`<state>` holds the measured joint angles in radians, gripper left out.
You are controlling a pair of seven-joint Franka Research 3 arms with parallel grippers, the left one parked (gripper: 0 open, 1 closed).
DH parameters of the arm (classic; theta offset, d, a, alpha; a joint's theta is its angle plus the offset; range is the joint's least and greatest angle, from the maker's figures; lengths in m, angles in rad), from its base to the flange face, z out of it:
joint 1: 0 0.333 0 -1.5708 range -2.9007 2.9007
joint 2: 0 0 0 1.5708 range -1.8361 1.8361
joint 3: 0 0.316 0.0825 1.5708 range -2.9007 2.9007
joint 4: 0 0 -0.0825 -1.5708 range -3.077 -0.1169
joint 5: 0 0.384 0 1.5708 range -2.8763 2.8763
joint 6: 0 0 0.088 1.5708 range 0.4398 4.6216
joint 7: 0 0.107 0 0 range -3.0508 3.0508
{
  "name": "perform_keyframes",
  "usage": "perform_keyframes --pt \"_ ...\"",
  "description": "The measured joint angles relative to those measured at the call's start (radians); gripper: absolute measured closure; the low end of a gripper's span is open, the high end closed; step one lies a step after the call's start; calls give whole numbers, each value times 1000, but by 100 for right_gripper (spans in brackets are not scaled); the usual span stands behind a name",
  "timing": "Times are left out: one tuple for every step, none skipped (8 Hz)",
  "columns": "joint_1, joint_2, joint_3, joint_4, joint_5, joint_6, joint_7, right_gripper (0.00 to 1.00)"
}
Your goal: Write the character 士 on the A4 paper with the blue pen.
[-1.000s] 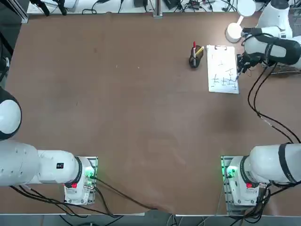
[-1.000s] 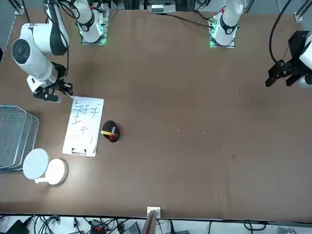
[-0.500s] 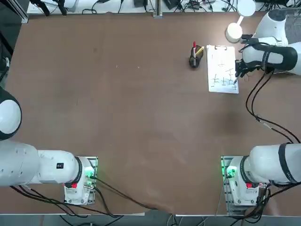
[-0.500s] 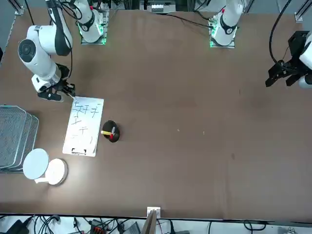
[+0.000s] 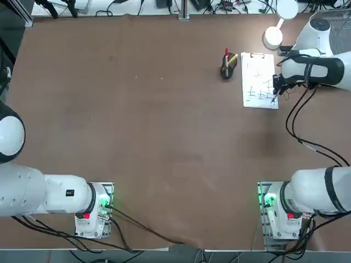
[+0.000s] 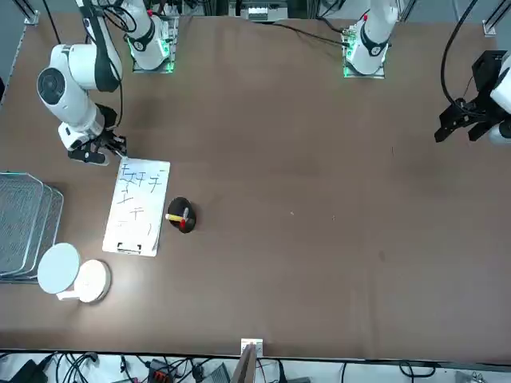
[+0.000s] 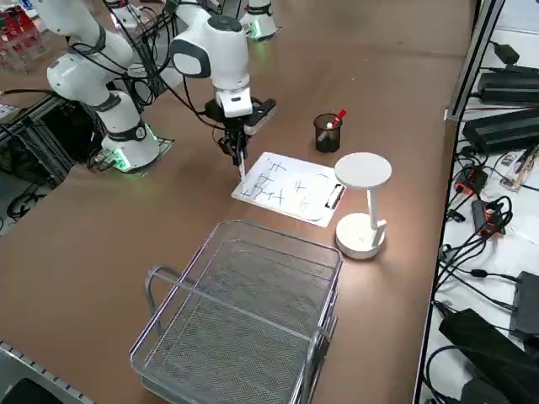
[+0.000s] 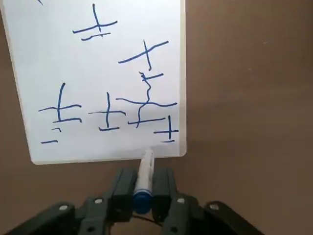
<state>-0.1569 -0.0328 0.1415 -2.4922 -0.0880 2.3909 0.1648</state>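
The A4 paper [image 5: 259,82] lies at the far right of the table, clip on its far short edge, with several blue characters written on it [image 8: 63,54]. My right gripper [image 8: 145,183] is shut on the blue pen [image 8: 145,171], which points down. The pen's pale tip sits at the paper's robot-side short edge, close to the corner on the robot's right, just below a small written character. From the side, the gripper [image 7: 237,145] hangs over that edge [image 7: 253,189] with the pen [image 7: 242,166] nearly upright. The front view shows the gripper [image 6: 112,146] beside the sheet [image 6: 137,209].
A black pen cup [image 5: 226,68] holding a red and a yellow pen stands just left of the paper. A white desk lamp [image 7: 362,206] stands by the clipped end. A wire basket [image 7: 244,320] sits at the table's right side beyond the paper.
My right gripper has moved in from beside the paper's right edge toward its near right corner, carrying the pen. It has stayed shut on the pen.
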Motion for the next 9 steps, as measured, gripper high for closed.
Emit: perform_keyframes --pt "0 0 0 -1 0 3 0 79" --pt "0 1 0 -3 0 9 0 79" --pt "0 3 0 -5 0 19 0 79" --pt "0 8 0 -6 0 28 0 79" --pt "0 13 0 -6 0 31 0 79" --pt "0 18 0 -6 0 34 0 79" --pt "0 22 0 -6 0 38 0 79" --pt "0 24 0 -6 0 39 0 79" --pt "0 24 0 -6 0 39 0 79"
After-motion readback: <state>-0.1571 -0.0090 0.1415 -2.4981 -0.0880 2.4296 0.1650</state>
